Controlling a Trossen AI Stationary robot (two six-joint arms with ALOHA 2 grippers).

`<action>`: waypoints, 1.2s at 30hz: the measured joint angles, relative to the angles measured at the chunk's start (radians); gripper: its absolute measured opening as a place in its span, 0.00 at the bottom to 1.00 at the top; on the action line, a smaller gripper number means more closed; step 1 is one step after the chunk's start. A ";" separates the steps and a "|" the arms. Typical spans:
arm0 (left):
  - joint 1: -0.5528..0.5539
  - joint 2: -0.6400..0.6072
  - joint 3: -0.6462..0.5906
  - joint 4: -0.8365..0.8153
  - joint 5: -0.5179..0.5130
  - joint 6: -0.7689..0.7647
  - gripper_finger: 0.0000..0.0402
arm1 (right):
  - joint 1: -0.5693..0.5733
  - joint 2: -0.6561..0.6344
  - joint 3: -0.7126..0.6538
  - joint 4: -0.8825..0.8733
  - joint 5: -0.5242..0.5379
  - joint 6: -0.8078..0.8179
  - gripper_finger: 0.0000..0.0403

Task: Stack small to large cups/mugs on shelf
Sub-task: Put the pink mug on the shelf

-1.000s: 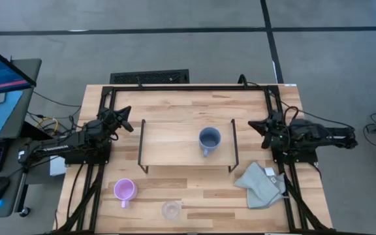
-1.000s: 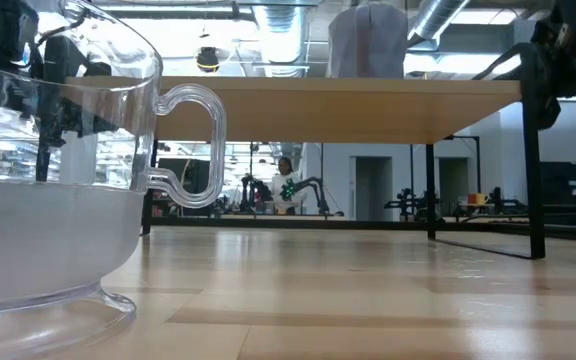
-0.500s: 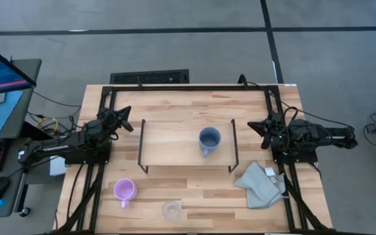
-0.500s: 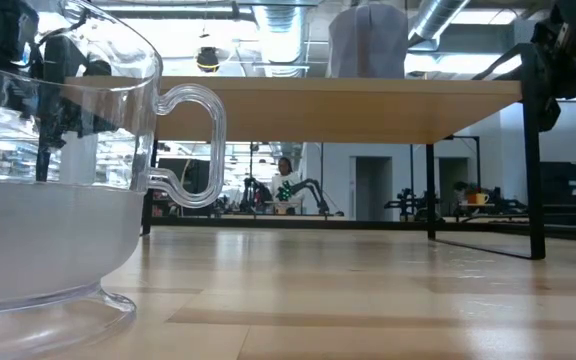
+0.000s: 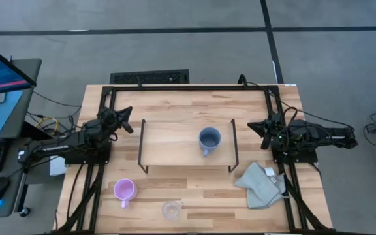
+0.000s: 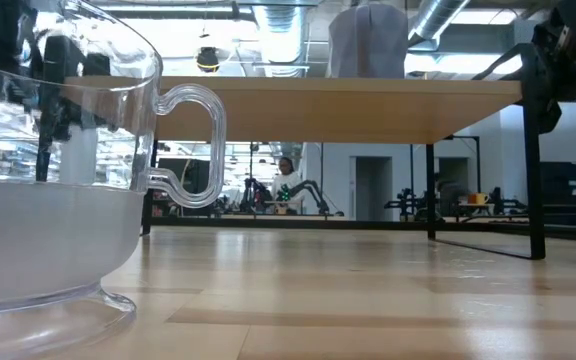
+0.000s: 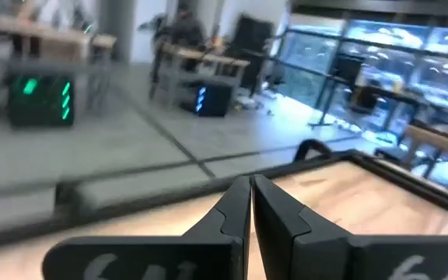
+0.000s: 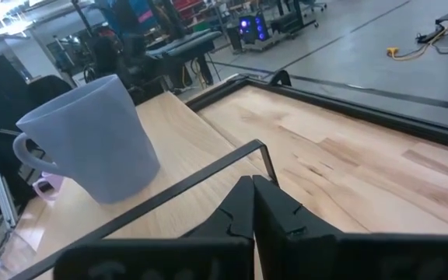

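The shelf, a light wooden top on thin black wire legs, stands mid-table. A blue-grey mug stands upright on its right part and shows close in the right wrist view. A pink-purple mug and a clear glass cup stand on the table near its front edge. The glass cup fills the left of the low view. My left gripper is shut and hovers off the shelf's far left corner. My right gripper is shut beside the shelf's right end, holding nothing.
A grey-green cloth lies crumpled on the table at the front right, near the right arm's base. A black frame runs along the table's far edge. Bare wood lies between the shelf and the front cups.
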 joint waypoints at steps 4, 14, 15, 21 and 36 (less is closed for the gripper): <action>0.000 -0.002 0.085 0.056 0.076 0.138 0.02 | 0.000 0.000 0.000 0.000 0.000 0.001 0.04; 0.000 0.000 0.232 -0.070 0.297 0.086 0.21 | 0.000 0.000 0.000 0.000 0.000 0.001 0.05; 0.000 0.000 0.235 -0.069 0.315 0.072 0.25 | 0.000 0.000 0.000 0.000 0.000 0.001 0.05; 0.000 0.000 0.292 -0.067 0.511 0.035 0.39 | 0.000 0.000 0.000 0.000 0.000 0.001 0.04; 0.000 0.000 0.431 -0.264 0.694 0.013 0.42 | 0.000 0.000 0.000 0.001 0.004 0.025 0.04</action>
